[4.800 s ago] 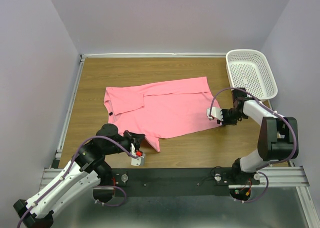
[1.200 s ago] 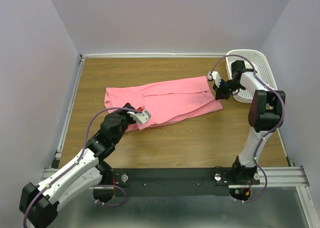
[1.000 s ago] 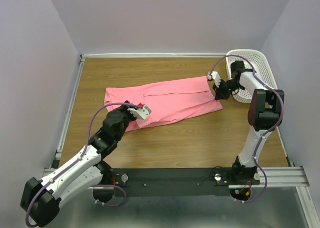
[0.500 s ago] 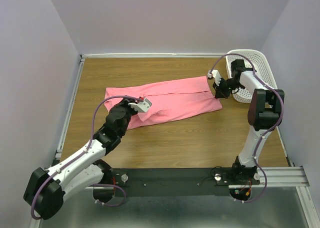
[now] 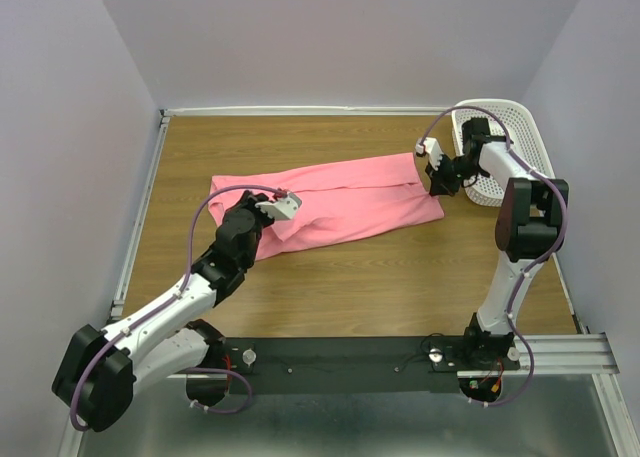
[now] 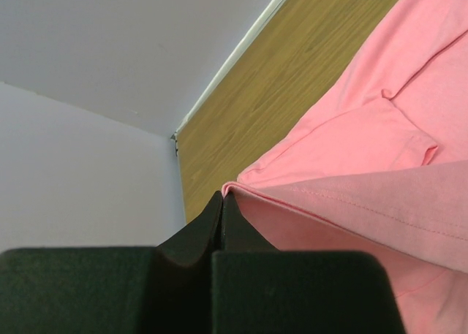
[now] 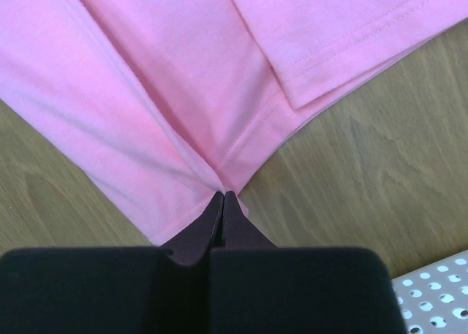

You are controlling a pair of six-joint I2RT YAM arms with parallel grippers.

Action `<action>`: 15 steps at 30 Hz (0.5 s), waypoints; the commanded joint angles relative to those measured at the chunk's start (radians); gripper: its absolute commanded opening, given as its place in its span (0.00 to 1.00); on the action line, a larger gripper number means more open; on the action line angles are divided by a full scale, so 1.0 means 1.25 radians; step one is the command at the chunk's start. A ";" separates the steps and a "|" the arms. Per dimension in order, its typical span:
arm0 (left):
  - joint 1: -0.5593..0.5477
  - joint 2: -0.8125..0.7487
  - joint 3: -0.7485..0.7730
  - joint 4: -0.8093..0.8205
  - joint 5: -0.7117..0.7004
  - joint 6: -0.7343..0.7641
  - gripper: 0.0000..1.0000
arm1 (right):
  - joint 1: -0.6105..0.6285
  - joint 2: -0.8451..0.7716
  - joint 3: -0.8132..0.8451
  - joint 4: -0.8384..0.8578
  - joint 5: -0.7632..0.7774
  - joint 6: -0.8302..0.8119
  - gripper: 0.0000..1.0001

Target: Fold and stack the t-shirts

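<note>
One salmon-pink t-shirt (image 5: 345,199) lies across the middle of the wooden table, its near half folded over toward the far edge. My left gripper (image 5: 272,209) is shut on the shirt's hem at the fold's left end; the wrist view shows the cloth edge (image 6: 241,189) pinched at the tips of my left gripper (image 6: 221,196). My right gripper (image 5: 434,180) is shut on the shirt's right corner near the basket; the right wrist view shows the cloth (image 7: 183,93) bunched into the tips of my right gripper (image 7: 223,195). No dark neck label shows.
A white plastic mesh basket (image 5: 515,127) stands at the far right corner, just behind my right gripper, and its corner shows in the right wrist view (image 7: 439,283). A metal rail (image 5: 140,217) runs along the table's left edge. Grey walls close in the back and sides.
Both grippers have carried the shirt's near edge up and over toward the far side, folding it lengthwise. In the last second the left gripper moved further up; the right barely moved.
</note>
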 commanded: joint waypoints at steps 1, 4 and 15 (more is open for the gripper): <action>0.007 0.001 0.029 0.032 -0.045 -0.015 0.00 | -0.006 0.030 0.037 0.023 -0.013 0.026 0.01; 0.011 -0.009 0.025 0.032 -0.050 -0.015 0.00 | -0.004 0.033 0.039 0.027 -0.015 0.031 0.01; 0.022 0.015 0.036 0.041 -0.038 -0.011 0.00 | -0.004 0.052 0.058 0.033 -0.018 0.053 0.01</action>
